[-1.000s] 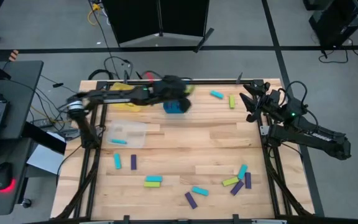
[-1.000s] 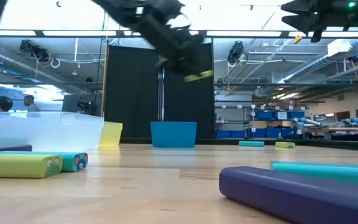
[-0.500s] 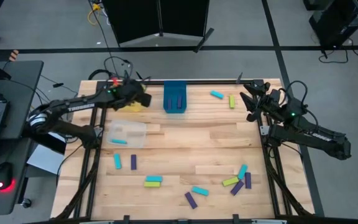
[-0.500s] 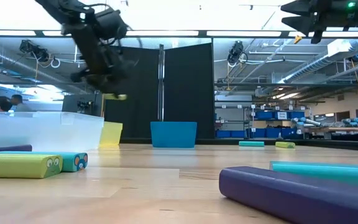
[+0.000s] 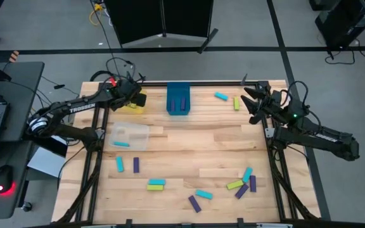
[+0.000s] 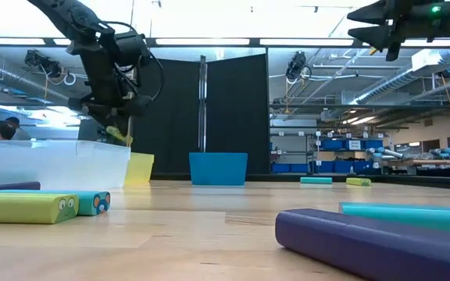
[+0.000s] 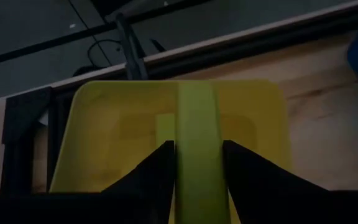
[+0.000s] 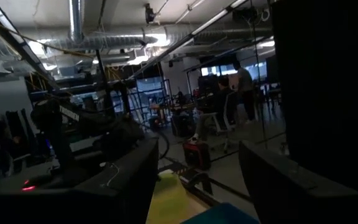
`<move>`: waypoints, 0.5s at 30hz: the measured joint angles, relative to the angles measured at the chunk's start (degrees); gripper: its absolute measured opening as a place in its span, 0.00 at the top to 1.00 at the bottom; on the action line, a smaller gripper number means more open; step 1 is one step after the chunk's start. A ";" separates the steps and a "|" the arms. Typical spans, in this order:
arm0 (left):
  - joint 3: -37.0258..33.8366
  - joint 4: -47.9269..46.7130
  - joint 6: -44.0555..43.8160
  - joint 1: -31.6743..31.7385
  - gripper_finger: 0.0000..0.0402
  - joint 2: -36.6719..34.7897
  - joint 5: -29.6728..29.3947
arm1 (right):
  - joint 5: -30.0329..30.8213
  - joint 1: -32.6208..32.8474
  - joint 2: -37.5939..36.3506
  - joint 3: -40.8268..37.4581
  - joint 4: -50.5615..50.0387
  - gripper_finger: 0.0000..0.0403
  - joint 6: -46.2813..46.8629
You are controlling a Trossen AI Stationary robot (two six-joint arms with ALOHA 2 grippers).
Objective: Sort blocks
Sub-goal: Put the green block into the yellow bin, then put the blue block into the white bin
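The left gripper (image 7: pixel 196 149) was releasing a lime block (image 7: pixel 197 143) above the yellow bin (image 7: pixel 92 143); released seemingly off-centre, it might miss.

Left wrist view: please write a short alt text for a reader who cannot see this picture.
The left gripper holds a lime yellow-green block between its two dark fingers, directly above the yellow bin. Another lime block already lies inside the bin, which stands on the wooden table near its edge.

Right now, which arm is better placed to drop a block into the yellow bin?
Left: its pincer is opening on a lime block directly above the yellow bin.
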 joint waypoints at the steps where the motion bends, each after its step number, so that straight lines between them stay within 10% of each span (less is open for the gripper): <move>1: 0.00 0.05 0.01 0.07 0.64 0.00 -0.01 | 0.00 0.31 0.46 0.00 -0.02 0.42 0.07; 15: 0.00 6.52 6.26 -2.21 0.44 -0.47 -2.41 | -1.38 6.36 9.00 0.00 0.13 0.42 2.38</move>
